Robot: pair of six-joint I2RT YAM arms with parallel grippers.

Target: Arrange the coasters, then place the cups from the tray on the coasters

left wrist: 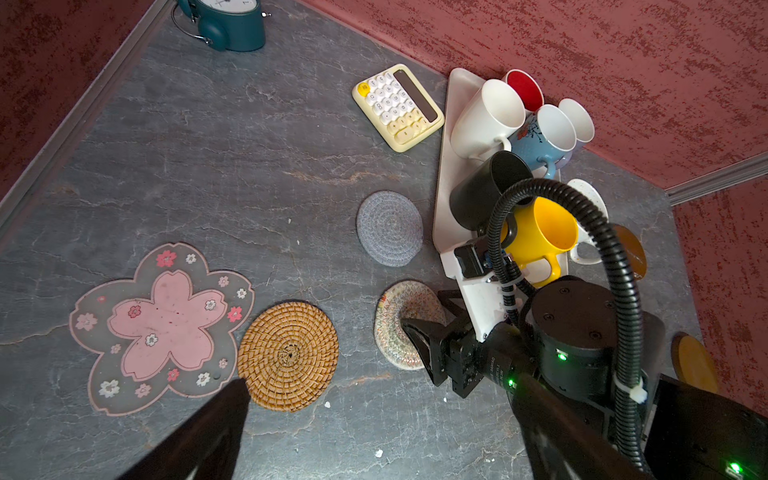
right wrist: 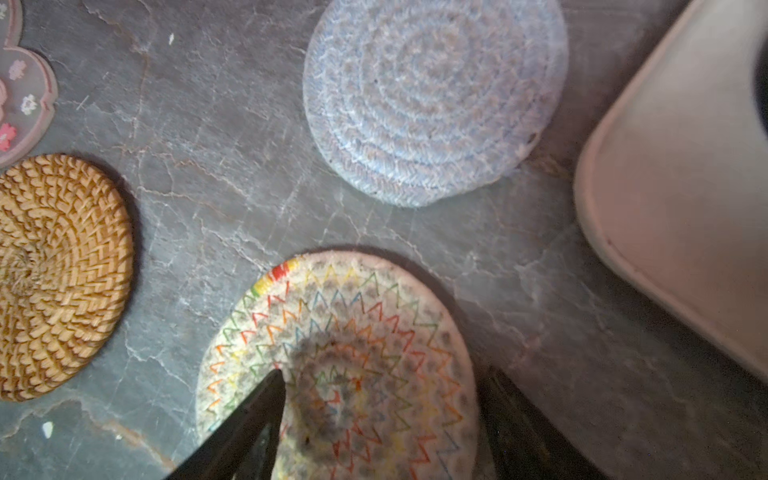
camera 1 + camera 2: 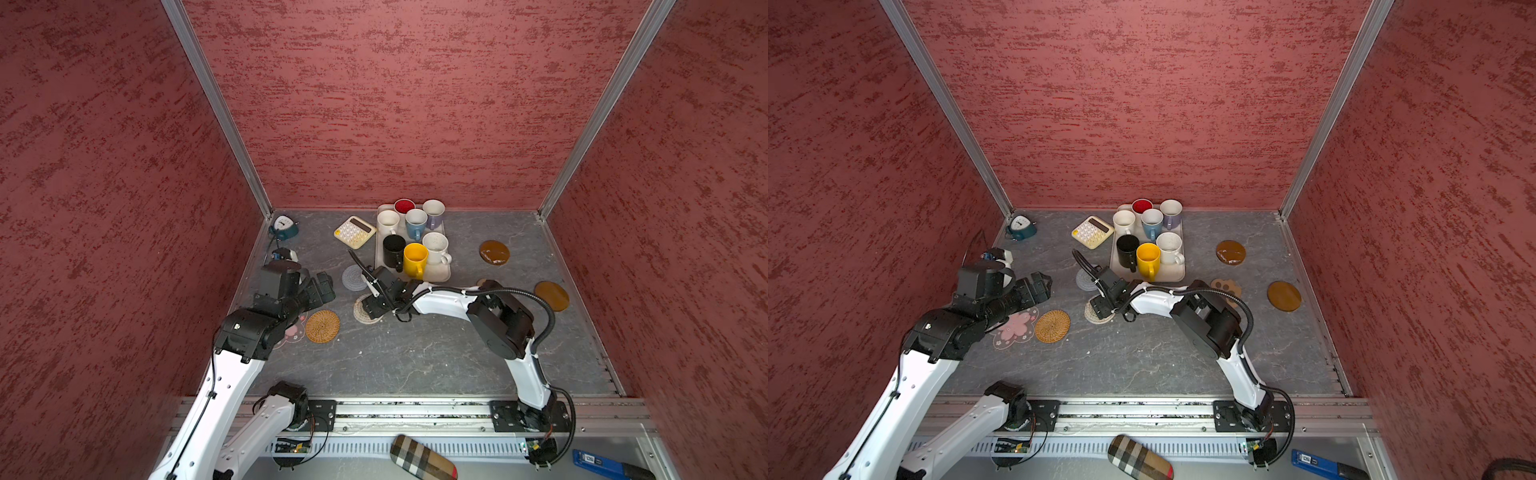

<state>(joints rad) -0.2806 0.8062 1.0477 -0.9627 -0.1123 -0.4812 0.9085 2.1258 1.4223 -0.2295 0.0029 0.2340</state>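
Note:
My right gripper [image 2: 384, 378] is down, partly open, at the beige zigzag-stitched coaster [image 2: 365, 332]. One finger lies over the coaster's middle and the other stands beside its edge. The grey coaster [image 3: 353, 277] lies by the tray [image 3: 438, 272]. The tray holds several cups, with the yellow [image 3: 415, 257] and black [image 3: 394, 249] ones in front. The woven coaster [image 3: 322, 326] and pink flower coaster [image 3: 1015, 328] lie at the left. My left gripper [image 3: 324, 286] hangs wide open and empty above them. Two glossy brown coasters [image 3: 494, 252] [image 3: 552, 296] and the paw-print coaster [image 3: 1225, 286] lie at the right.
A yellow calculator [image 3: 354, 232] sits left of the tray, and a teal clock [image 3: 284, 226] stands in the back left corner. Red walls close three sides. A plaid case [image 3: 422, 457] and a blue tool [image 3: 598, 461] lie beyond the front rail.

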